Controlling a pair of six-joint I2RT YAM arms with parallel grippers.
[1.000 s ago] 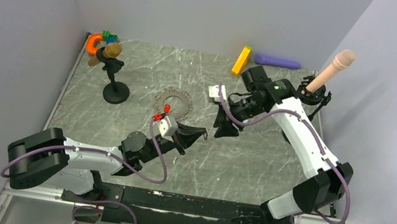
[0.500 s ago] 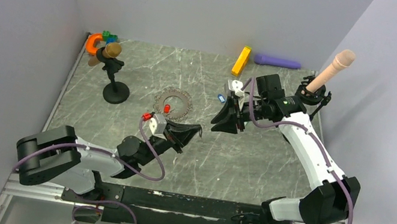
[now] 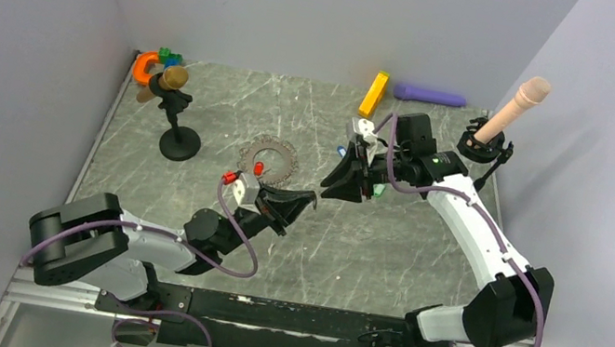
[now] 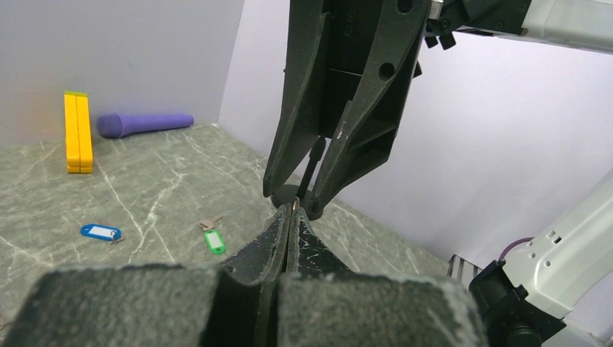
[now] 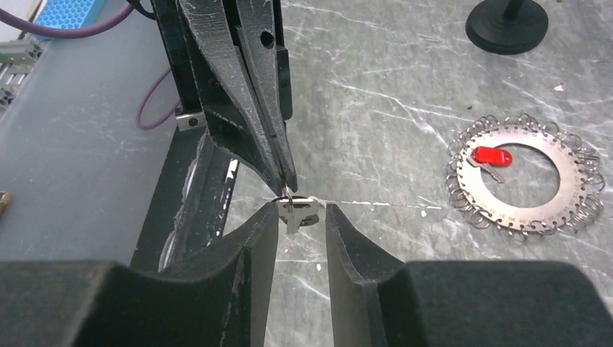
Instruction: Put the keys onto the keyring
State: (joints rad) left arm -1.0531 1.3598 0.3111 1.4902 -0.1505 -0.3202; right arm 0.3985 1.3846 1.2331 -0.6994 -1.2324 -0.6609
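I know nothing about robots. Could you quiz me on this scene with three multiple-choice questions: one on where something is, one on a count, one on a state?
1. Where does the red key lie?
A) in mid-air B) on the keyring C) on the floor
2. How many keys lie on the bare table?
A) none B) four C) two
3. The left claw is:
A) shut on the black-rimmed key B) wide open C) hidden

Answers: B, it rests at the ring's inner edge; C, only the blue key and the green key; A, its tips pinch that key's small loop.
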